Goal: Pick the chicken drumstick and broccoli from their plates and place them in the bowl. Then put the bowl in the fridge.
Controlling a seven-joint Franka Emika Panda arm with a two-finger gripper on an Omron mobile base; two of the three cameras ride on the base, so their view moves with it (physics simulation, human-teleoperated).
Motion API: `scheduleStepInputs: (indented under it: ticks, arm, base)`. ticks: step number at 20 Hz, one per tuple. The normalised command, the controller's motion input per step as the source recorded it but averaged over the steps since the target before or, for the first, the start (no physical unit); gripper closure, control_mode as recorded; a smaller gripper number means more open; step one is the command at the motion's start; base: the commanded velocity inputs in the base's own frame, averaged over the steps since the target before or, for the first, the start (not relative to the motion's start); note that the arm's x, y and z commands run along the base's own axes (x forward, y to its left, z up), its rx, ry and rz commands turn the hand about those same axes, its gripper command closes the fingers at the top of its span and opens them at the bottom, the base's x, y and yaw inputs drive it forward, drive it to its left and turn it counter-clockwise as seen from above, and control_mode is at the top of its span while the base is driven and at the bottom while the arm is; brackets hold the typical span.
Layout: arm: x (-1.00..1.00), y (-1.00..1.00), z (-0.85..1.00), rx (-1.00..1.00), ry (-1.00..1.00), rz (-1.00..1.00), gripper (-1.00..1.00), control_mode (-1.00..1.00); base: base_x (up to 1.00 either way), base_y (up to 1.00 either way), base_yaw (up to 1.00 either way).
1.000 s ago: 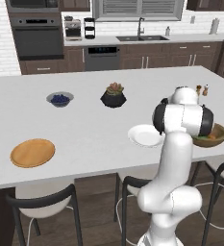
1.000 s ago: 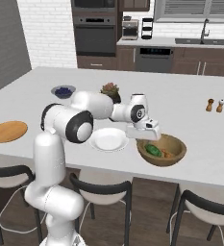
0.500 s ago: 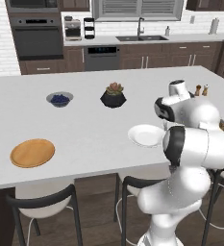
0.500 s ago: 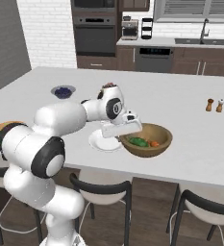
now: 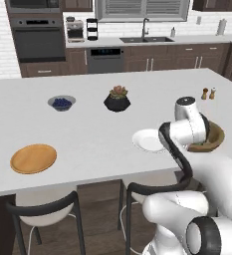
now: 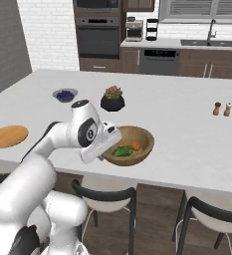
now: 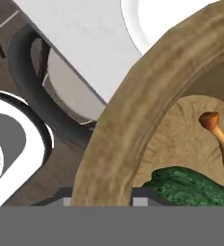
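a white kitchen island (image 5: 97,144) carries the scene, with the robot's white arm (image 6: 53,149) bent low over its near edge. the gripper (image 6: 103,148) has its jaws clamped together on the near rim of the wide wooden bowl (image 6: 142,138), which the right base view shows at the counter's front edge. inside the bowl lie the dark green broccoli (image 6: 121,151) and, just beside it, the golden-orange chicken drumstick (image 6: 135,146); the hand view shows the broccoli (image 7: 188,185) low against the bowl's wall (image 7: 132,115), the drumstick's (image 7: 221,139) thin bone end pointing up. an empty white plate (image 5: 147,140) sits left of the bowl (image 5: 214,137) in the left base view, a tan wooden plate (image 5: 33,158) well apart near the left edge. farther back stand a potted succulent (image 5: 117,99), a small bowl of blueberries (image 5: 61,103) and two shakers (image 5: 208,93).
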Motion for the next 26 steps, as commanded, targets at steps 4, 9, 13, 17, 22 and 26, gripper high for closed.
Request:
scheduleStepInputs:
  ticks: [4, 9, 13, 17, 22, 26]
  arm:
    - [-0.82, 0.33, 0.13, 0.00, 0.00, 0.62, 1.00, -1.00]
    - [-0.52, 0.16, 0.12, 0.00, 0.00, 0.47, 1.00, -1.00]
    - [-0.19, 0.08, 0.13, 0.00, 0.04, 0.26, 1.00, -1.00]
    - [0.01, 0.17, 0.02, -0.02, 0.07, 0.04, 1.00, -1.00]
    - [0.00, 0.00, 0.00, 0.00, 0.00, 0.00, 1.00, -1.00]
    - [-0.19, 0.00, 0.00, 0.00, 0.00, 0.00, 1.00, -1.00]
  base:
    - [0.00, 0.00, 0.00]
    - [0.00, 0.00, 0.00]
    - [0.00, 0.00, 0.00]
    - [0.00, 0.00, 0.00]
    - [0.00, 0.00, 0.00]
    - [0.00, 0.00, 0.00]
